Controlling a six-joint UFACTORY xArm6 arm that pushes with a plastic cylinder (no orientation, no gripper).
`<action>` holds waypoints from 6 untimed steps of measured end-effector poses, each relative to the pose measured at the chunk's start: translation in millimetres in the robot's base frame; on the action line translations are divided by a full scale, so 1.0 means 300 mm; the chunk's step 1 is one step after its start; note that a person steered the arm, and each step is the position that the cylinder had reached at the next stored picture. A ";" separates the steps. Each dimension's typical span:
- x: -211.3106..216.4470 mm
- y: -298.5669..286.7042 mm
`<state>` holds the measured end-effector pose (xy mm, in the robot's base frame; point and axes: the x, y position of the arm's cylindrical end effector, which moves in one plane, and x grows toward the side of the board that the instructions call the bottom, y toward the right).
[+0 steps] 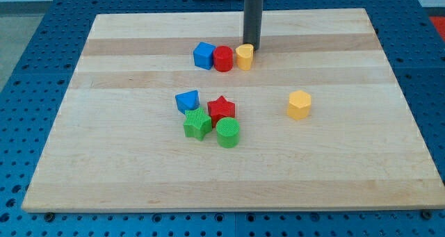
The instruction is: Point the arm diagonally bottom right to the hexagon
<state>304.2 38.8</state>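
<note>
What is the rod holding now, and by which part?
Nothing is held. My tip has no gripper; it stands just above and right of the small yellow block, close to it or touching.

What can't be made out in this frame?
- Arm above the rod: cut off by the view's top edge.
- Whether my tip touches the yellow block beside it: too close to tell.
- Rear faces of the lower cluster: hidden by the blocks themselves.
</note>
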 end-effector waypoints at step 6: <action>0.653 0.432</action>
